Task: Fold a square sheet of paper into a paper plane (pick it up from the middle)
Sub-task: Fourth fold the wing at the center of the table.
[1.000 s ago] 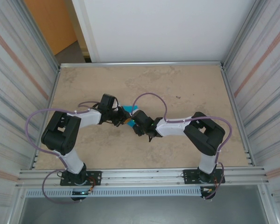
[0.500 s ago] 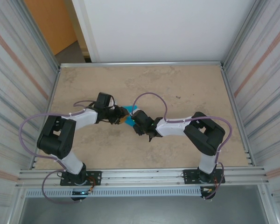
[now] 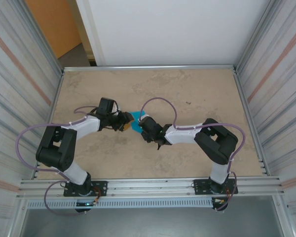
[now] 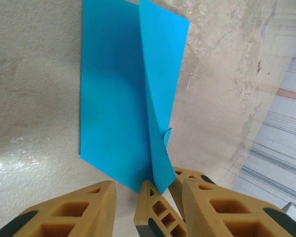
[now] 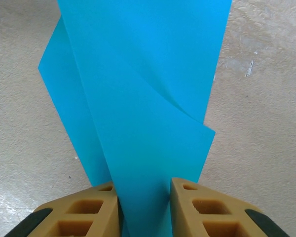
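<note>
The teal-blue sheet of paper [image 4: 116,89] is folded lengthwise into layered flaps and lies near the middle of the table [image 3: 197,94]. One raised flap [image 5: 148,98] stands up from it. My right gripper [image 5: 144,190] is partly open around the narrow near end of that flap. In the left wrist view, the right gripper's two tan fingers [image 4: 150,205] stand apart around the paper's lower corner, between my left gripper's own spread fingers. My left gripper [image 4: 149,197] is open and touches no paper. From above, the left gripper [image 3: 125,122] and right gripper [image 3: 140,126] meet at the paper [image 3: 136,121].
Metal walls [image 3: 24,74] close in the table on the left and right, and a white panel [image 3: 163,29] stands behind it. Purple cables [image 3: 160,102] loop over both arms. Bare beige table surface lies all around the paper.
The left arm has drawn back to the left, away from the paper. More teal paper now shows between the two grippers. The right gripper has stayed in place.
</note>
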### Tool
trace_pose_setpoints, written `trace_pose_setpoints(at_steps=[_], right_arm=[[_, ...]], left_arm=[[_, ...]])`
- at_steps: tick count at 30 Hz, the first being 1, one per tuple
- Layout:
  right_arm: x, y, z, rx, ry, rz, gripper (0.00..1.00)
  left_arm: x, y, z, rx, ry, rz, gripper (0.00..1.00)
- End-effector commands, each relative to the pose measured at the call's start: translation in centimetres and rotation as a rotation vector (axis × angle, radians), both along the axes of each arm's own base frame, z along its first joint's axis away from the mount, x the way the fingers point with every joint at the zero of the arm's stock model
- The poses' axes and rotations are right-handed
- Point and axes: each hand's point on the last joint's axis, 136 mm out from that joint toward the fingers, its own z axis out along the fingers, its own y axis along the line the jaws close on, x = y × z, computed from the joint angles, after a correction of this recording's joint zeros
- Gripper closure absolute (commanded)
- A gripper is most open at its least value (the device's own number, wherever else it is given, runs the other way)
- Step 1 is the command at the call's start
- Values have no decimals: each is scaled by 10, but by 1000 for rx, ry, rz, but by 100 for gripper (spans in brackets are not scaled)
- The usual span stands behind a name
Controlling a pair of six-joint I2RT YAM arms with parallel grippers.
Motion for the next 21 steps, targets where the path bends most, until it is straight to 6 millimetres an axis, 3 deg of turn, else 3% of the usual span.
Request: trace_pose_setpoints(at_steps=[1, 11, 21], right_arm=[[4, 4, 6, -17, -26, 14, 73], [-6, 10, -4, 25, 57, 66, 81], [-18, 17, -11, 169, 224, 109, 82]], left_arm=[[-6, 6, 1, 11, -7, 1, 58], [-17, 12, -13, 21, 20, 22, 58], [-22, 12, -17, 1, 15, 26, 58]])
